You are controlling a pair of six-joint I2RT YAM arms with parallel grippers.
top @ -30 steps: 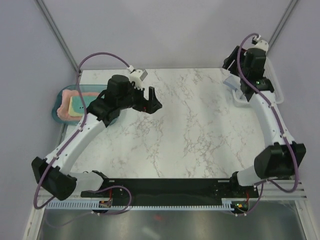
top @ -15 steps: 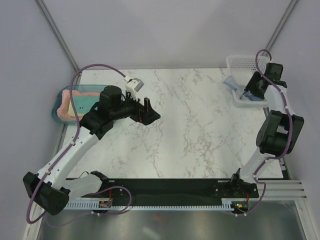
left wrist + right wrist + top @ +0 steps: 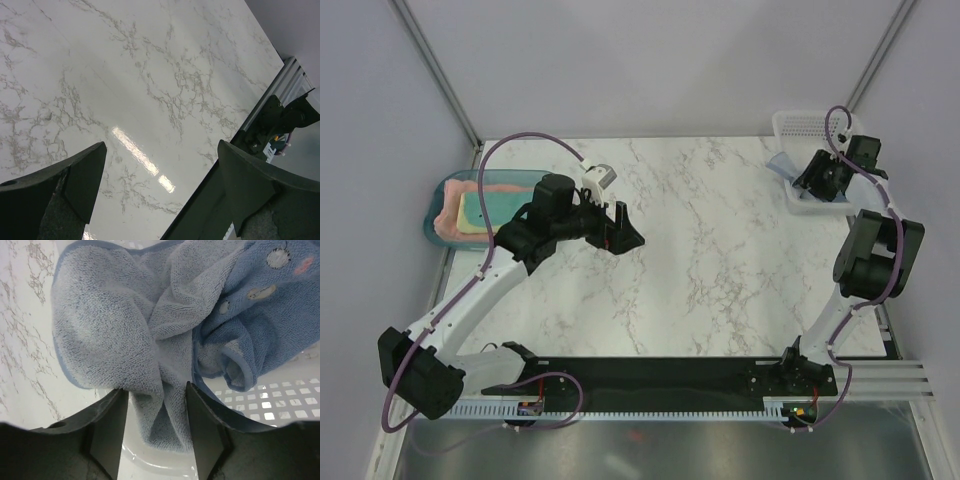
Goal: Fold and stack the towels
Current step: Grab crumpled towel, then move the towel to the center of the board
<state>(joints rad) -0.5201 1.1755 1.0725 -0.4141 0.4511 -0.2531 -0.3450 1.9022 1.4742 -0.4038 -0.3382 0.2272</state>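
- Towels, three in all: one salmon-pink towel (image 3: 445, 224) and one pale yellow towel (image 3: 478, 208) with teal patches lie stacked, the yellow on the pink, in the single translucent teal tray (image 3: 433, 203) at the left edge of the marble table (image 3: 720, 240).
- The third, a light blue towel (image 3: 105, 315), lies crumpled in the one white mesh basket (image 3: 800, 124) at the table's far right corner. Part of the cloth spills over the rim onto the table.
- There are two arms with one gripper each. The left gripper (image 3: 161, 150) hangs over the table's left-centre, jaws spread wide and empty.
- The right gripper (image 3: 156, 390) reaches into the basket at the table's far right corner. Its two fingers straddle a fold of the blue cloth, which touches both; whether they pinch it firmly cannot be told.
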